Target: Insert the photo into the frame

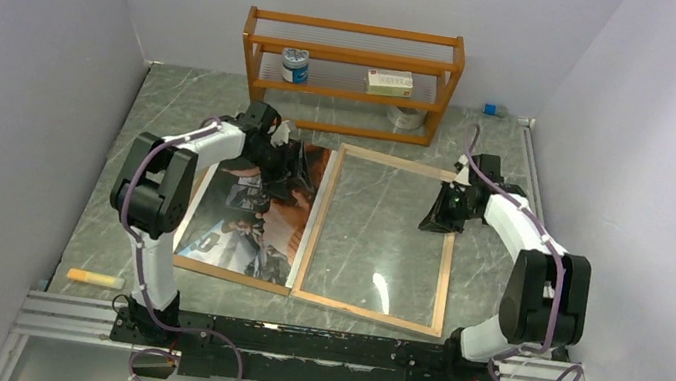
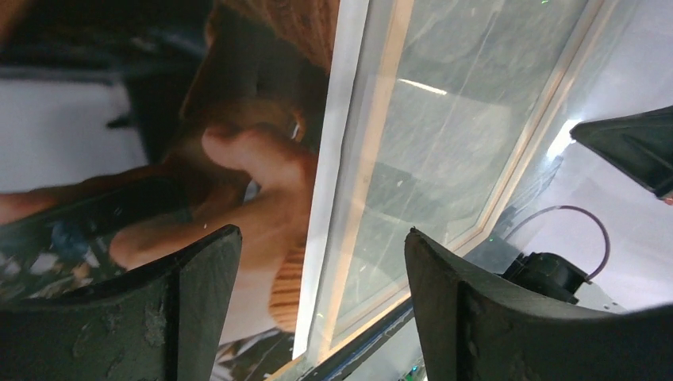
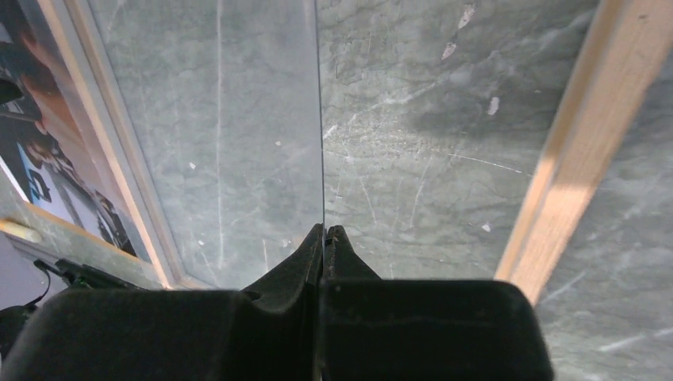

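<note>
Top view: frame (image 1: 366,314) flat mid-table, photo (image 1: 246,237) against its left rim; shelf box (image 1: 390,82) label too small to read.
Left wrist: my left gripper (image 2: 321,238) spread over that rim.
Right wrist: my right gripper (image 3: 325,232) pressed together at a thin sheet edge (image 3: 321,119); grip unclear.

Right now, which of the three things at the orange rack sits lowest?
The silver roll: it lies alone on the table under the rack, at the right, while the blue-and-white jar and the small box stand one shelf up.
</note>
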Robot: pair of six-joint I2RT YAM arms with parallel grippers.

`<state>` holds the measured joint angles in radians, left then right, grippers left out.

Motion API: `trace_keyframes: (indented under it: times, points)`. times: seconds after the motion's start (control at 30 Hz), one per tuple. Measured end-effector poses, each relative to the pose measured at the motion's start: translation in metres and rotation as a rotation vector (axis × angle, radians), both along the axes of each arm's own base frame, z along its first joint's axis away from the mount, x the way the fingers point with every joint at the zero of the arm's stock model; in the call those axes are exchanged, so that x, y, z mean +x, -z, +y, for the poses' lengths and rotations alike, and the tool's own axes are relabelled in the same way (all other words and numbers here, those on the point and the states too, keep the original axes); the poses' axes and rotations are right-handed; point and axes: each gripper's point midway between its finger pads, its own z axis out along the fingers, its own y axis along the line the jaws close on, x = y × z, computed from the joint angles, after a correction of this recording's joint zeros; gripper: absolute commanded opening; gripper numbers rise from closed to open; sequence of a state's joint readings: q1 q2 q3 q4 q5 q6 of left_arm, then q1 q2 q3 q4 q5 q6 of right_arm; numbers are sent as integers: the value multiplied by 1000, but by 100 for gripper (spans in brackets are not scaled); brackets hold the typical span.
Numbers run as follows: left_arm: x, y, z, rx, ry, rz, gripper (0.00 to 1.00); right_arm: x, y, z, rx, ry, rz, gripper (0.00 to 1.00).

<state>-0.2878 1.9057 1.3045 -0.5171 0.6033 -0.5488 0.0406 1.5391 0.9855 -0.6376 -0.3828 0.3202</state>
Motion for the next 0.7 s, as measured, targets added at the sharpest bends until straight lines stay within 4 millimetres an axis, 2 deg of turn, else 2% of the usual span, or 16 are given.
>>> trace_keyframes:
  times: [0.17,0.37,0.5,0.7]
  points:
    - [1,10,-12,9,57,-9,70,1,-13,-8,-16,-12,-67,0]
    - [5,7,-21,8,99,-46,60,0,-15,-10,-24,-20,-80,0]
    - [8,13,-26,9,115,-45,59,-2,-14,-12,-30,-13,-73,0]
    - [0,22,-37,21,147,-27,59,-3,-12,-16,-52,-2,-63,0]
